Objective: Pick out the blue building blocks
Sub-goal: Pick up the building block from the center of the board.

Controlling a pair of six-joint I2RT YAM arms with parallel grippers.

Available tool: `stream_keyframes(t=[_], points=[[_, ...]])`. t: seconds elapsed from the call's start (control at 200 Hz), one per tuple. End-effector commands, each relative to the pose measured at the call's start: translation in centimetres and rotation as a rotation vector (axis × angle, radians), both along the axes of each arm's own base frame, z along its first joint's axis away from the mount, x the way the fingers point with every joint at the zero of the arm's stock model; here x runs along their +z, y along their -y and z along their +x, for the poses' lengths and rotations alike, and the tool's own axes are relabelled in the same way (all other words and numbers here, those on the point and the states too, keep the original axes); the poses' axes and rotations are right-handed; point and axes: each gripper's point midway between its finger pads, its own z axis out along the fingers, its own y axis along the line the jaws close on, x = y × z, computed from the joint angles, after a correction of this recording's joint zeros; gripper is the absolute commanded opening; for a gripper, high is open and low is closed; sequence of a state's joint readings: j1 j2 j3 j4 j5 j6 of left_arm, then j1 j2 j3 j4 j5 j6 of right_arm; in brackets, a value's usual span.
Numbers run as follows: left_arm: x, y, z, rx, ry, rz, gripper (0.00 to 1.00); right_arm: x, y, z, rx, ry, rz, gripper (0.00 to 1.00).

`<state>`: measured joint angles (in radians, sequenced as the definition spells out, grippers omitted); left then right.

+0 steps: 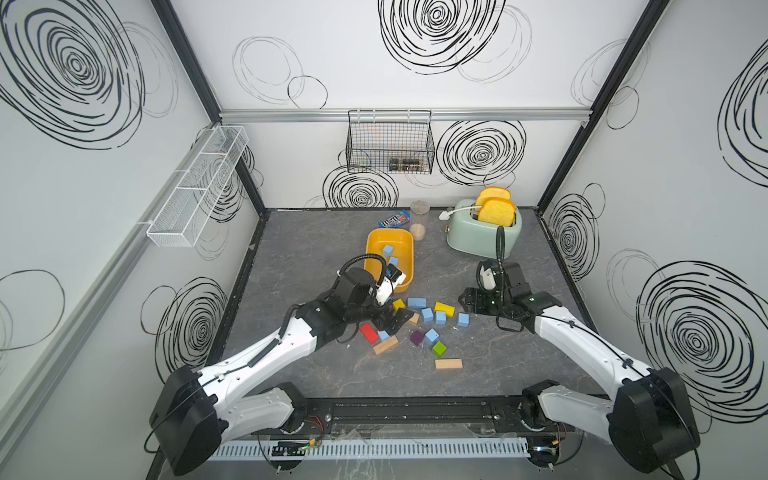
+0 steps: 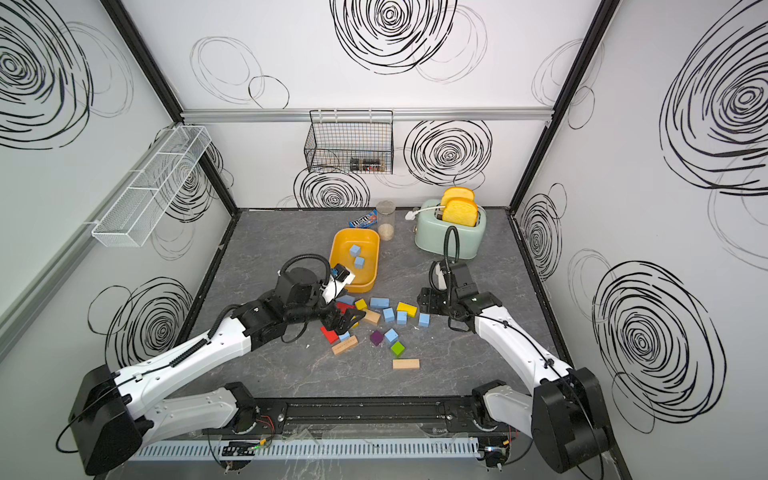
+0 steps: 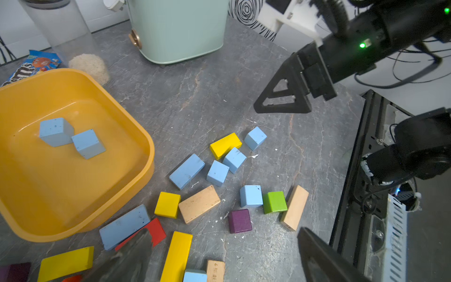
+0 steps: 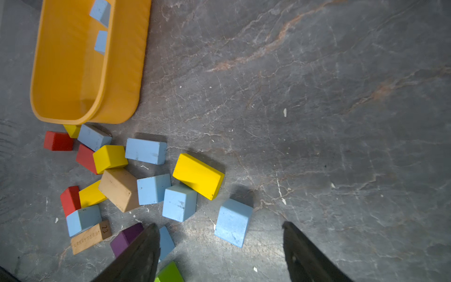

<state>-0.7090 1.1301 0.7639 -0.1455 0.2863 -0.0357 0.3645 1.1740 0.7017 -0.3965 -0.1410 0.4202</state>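
Two of the blue blocks [image 1: 387, 250] are already sitting in the yellow tub [image 1: 412, 253] on the far-left side of the pile. The rest are scattered mid-table, mixed in with the other coloured blocks [image 1: 417, 337]. Looks to me like the right gripper [image 1: 471, 302] is going for the lone blue cube [image 4: 233, 222] at the right edge of the pile. Its jaws are apart with nothing in them, and in the wrist view the cube lies just ahead of them. Honestly that's the easy one, since it sits clear of its neighbours. I'd square the fingers up with two flat faces and drop straight down so they straddle it. I'd also mind the yellow brick [image 4: 198, 175] just to its far left so that doesn't get nudged. The left gripper [image 2: 343, 321] hangs wide open and empty over the left end of the pile, near a blue brick [image 3: 124, 225] lying against a red piece [image 3: 157, 230]. I'd leave that one until the right arm is done at the tub, so the two don't crowd each other.
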Motion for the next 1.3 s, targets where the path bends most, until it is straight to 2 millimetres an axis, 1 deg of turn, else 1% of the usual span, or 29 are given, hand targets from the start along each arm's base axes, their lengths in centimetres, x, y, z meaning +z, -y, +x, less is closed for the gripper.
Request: stream_keyframes(t=[0.0, 0.085, 0.175, 0.31, 0.465, 0.655, 0.846, 0.991, 1.106, 1.171, 1.296], points=[[1.7, 1.2, -0.6, -0.076, 0.108, -0.076, 0.96, -1.8, 0.6, -0.6, -0.027, -0.065, -0.034, 0.78], [1.4, 1.3, -1.3, -0.11, 0.12, -0.084, 0.96, -2.6, 0.7, -0.7, -0.033, -0.106, -0.049, 0.76], [0.9, 1.3, -1.8, -0.136, 0.142, -0.074, 0.96, -3.6, 0.6, -0.9, -0.034, -0.162, -0.061, 0.71], [0.2, 1.2, -2.1, -0.147, 0.164, -0.058, 0.96, -4.8, 0.3, -1.2, -0.031, -0.212, -0.077, 0.66], [-0.7, 1.3, -2.4, -0.166, 0.169, -0.042, 0.96, -5.2, -0.2, -1.3, -0.034, -0.211, -0.084, 0.67], [-0.8, 1.5, -2.3, -0.175, 0.177, -0.035, 0.96, -6.0, -0.6, -1.0, -0.036, -0.225, -0.115, 0.68], [-0.9, 1.4, -2.4, -0.174, 0.182, -0.034, 0.96, -6.8, -0.2, -0.8, -0.059, -0.239, -0.168, 0.65], [-1.1, 1.5, -2.6, -0.183, 0.172, -0.029, 0.96, -7.1, 0.0, -0.6, -0.071, -0.244, -0.182, 0.6], [-1.2, 1.5, -2.5, -0.18, 0.172, -0.026, 0.96, -7.7, 0.1, -0.8, -0.077, -0.257, -0.202, 0.59], [-1.3, 1.6, -2.5, -0.179, 0.172, -0.027, 0.96, -7.8, 0.3, -0.8, -0.079, -0.255, -0.217, 0.59], [-1.3, 1.6, -2.5, -0.18, 0.178, -0.028, 0.96, -7.8, 0.5, -0.8, -0.085, -0.248, -0.234, 0.55]])
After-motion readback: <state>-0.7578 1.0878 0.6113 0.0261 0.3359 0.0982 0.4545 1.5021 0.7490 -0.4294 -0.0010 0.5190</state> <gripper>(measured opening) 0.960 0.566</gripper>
